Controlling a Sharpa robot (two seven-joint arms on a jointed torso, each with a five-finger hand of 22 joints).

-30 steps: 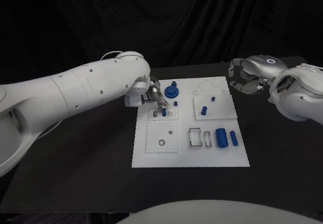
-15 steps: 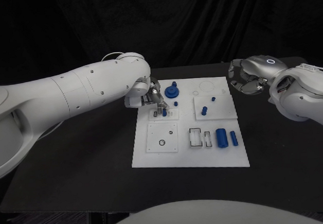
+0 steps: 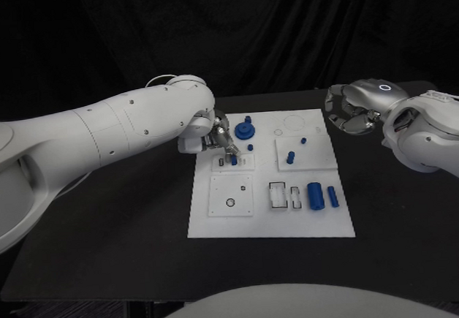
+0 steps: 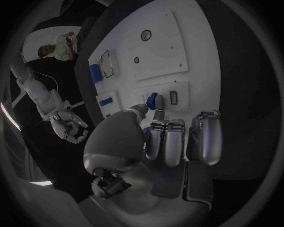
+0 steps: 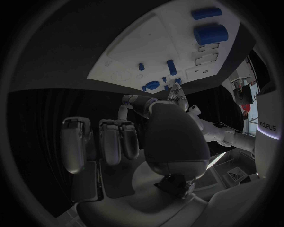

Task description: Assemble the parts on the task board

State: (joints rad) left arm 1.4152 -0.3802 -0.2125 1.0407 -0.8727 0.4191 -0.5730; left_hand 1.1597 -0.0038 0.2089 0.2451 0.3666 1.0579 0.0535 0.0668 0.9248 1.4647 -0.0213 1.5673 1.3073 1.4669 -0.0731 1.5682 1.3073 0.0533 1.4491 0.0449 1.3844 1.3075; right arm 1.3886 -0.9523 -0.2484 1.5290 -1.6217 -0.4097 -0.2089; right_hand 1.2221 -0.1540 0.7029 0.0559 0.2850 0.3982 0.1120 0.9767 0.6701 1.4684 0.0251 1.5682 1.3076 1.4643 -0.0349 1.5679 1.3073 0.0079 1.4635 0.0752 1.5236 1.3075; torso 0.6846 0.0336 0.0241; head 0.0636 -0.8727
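Matt white task board (image 3: 221, 222), glossy blue parts (image 3: 315, 195)

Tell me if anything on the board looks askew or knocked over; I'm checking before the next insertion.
Nothing stands out. The task board lies flat on the table, blue parts in their places. The left hand pinches a small blue peg over the board; the right hand waits off it.

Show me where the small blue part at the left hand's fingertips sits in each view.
Head view: the part stands on the board's far-left plate, at the left hand.
Left wrist view: it is pinched at the tips of the fingers, beside a dark slot.
Right wrist view: too small to tell; the left hand reaches the board there.
Shared landmark: the big blue cylinder.
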